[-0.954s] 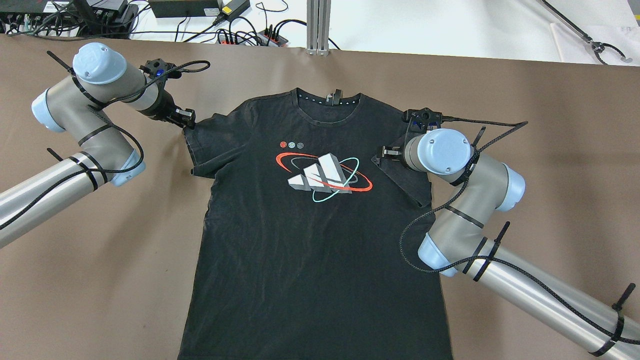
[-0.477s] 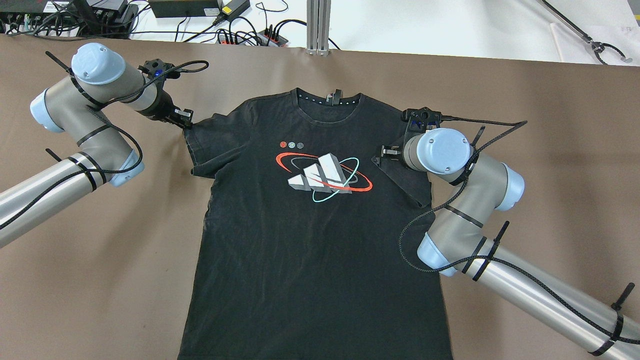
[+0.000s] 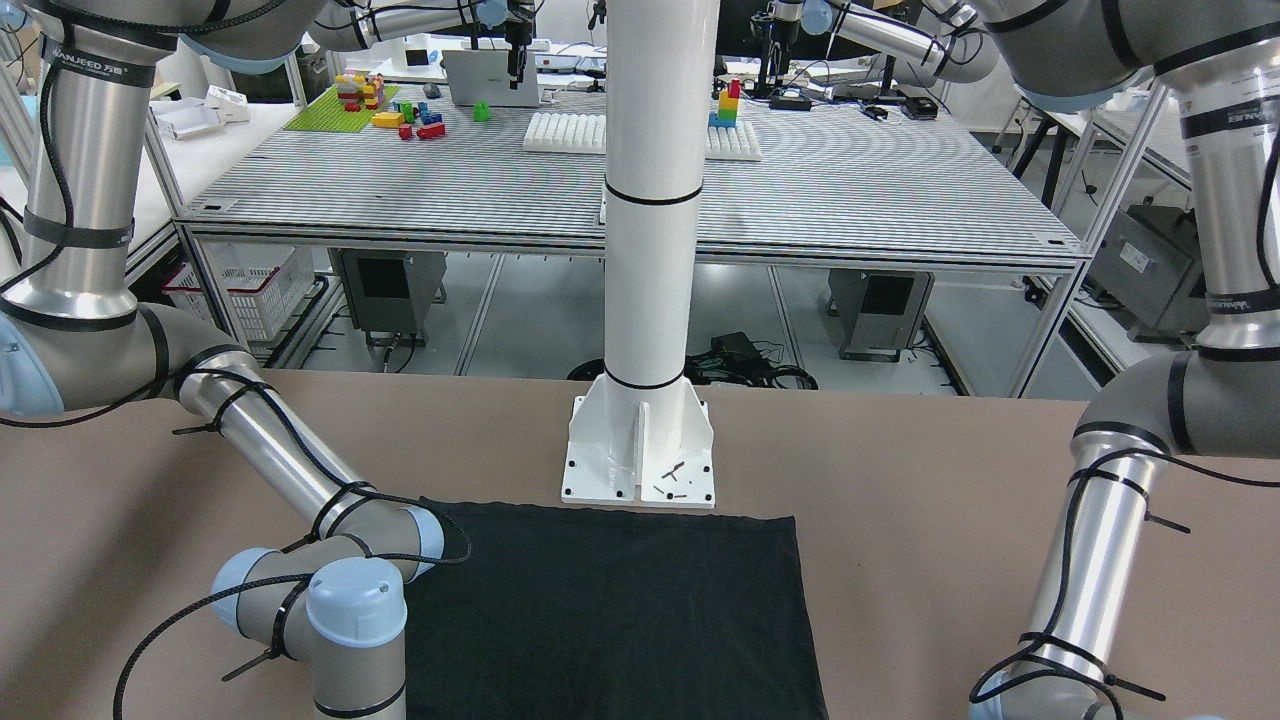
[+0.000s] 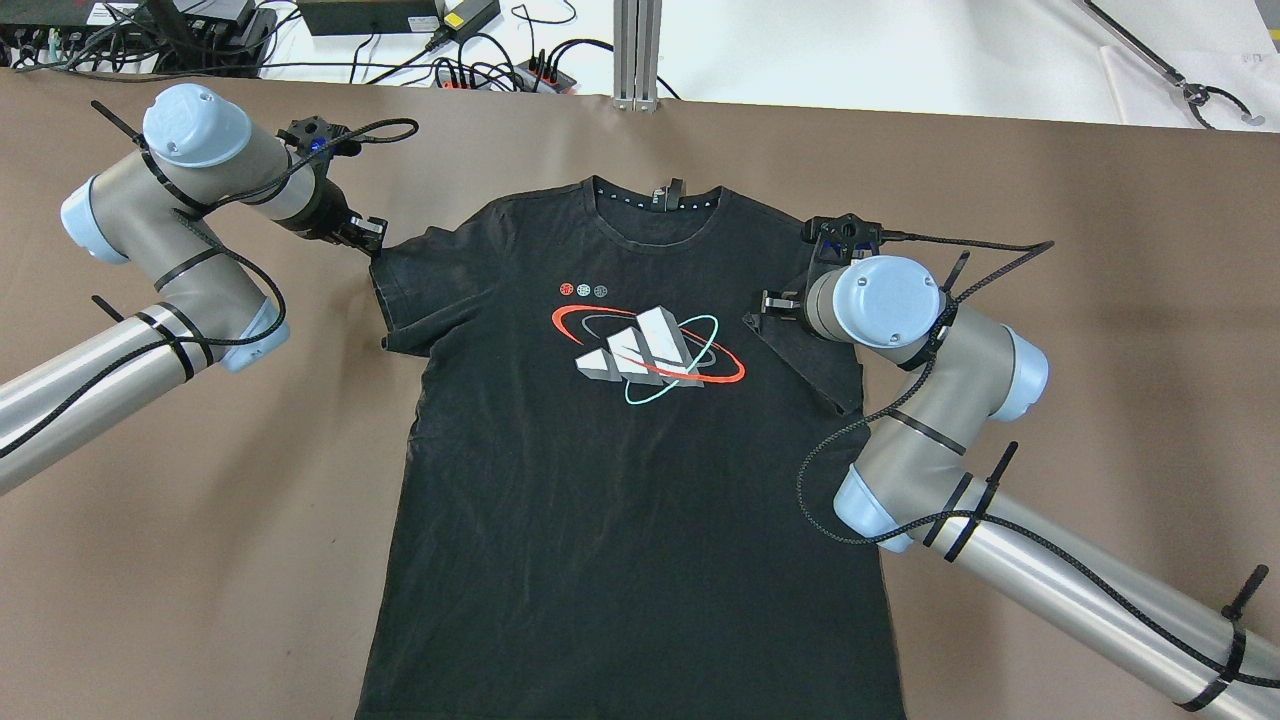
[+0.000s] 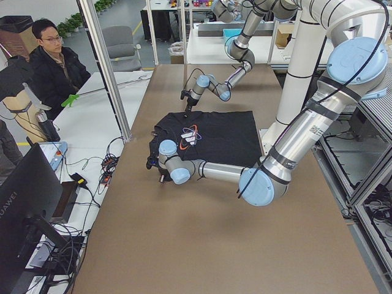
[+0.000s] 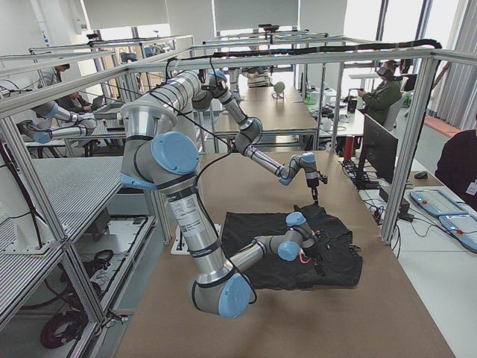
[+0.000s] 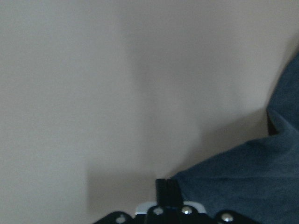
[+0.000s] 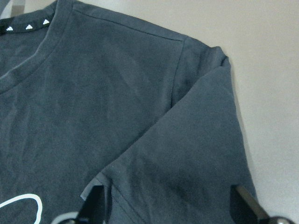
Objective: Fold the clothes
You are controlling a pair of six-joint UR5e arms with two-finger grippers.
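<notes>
The clothes are one black T-shirt [image 4: 620, 450] with a red, white and teal print, lying flat and face up on the brown table [image 4: 1100, 250]. Its hem shows in the front-facing view [image 3: 620, 600]. My left gripper [image 4: 368, 238] is at the outer corner of the shirt's left sleeve [image 4: 430, 285], fingers together and shut on that corner; the sleeve cloth [image 7: 243, 182] reaches its fingertip. The other sleeve [image 4: 805, 355] lies folded in over the chest. My right gripper [image 4: 775, 302] is open just above that sleeve [image 8: 187, 154], one finger [image 8: 93, 205] on each side.
A white post [image 3: 650, 250] on a bolted base plate [image 3: 640, 455] stands at the table's robot-side edge, by the hem. Cables and power strips [image 4: 480, 60] lie beyond the far edge. An operator [image 5: 52, 58] sits past that edge.
My left gripper has closed at the sleeve corner. The right arm and the folded sleeve have not moved.
</notes>
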